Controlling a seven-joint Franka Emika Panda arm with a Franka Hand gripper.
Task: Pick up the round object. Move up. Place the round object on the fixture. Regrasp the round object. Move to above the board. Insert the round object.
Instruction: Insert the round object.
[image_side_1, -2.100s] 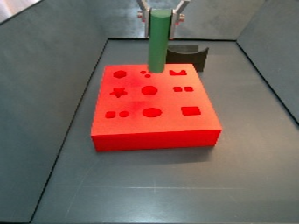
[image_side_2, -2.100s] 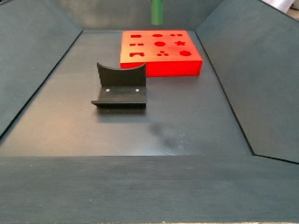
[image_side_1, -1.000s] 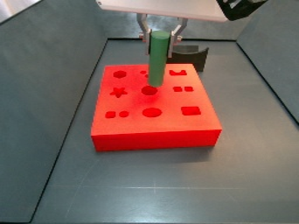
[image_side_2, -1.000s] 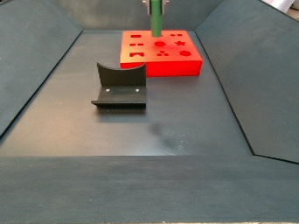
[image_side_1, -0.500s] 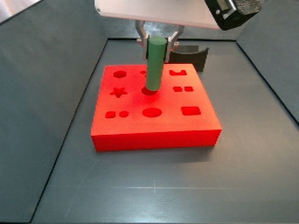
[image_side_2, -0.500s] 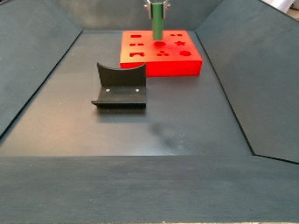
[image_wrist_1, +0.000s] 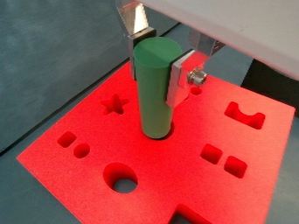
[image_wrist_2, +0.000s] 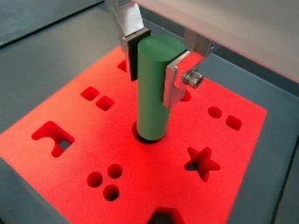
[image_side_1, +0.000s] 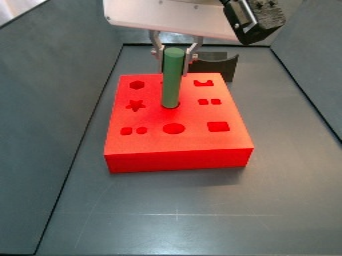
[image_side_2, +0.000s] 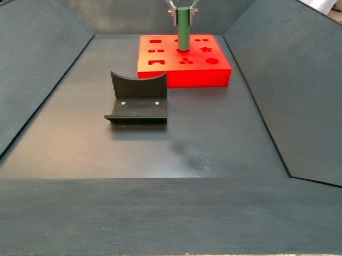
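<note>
The round object (image_wrist_1: 155, 87) is a green cylindrical peg, upright. Its lower end is just over a round hole near the middle of the red board (image_wrist_1: 82, 166). The gripper (image_wrist_1: 160, 61) is shut on the peg's upper part, a silver finger with dark pad on each side. Both wrist views show this; the peg (image_wrist_2: 156, 87) is held at the mouth of the hole. In a side view the peg (image_side_1: 173, 76) hangs just over the board (image_side_1: 181, 145) under the gripper (image_side_1: 175, 48). In a side view the peg (image_side_2: 182, 30) is just over the board (image_side_2: 201, 73), and the dark fixture (image_side_2: 135, 98) is empty on the floor.
The board has star, round, square and notch cut-outs around the peg. The fixture (image_side_1: 218, 64) stands just behind the board in a side view. Grey sloped walls enclose the dark floor (image_side_2: 174, 150).
The gripper has come down with the peg. The peg's lower end has gone from above the board to the mouth of the round hole.
</note>
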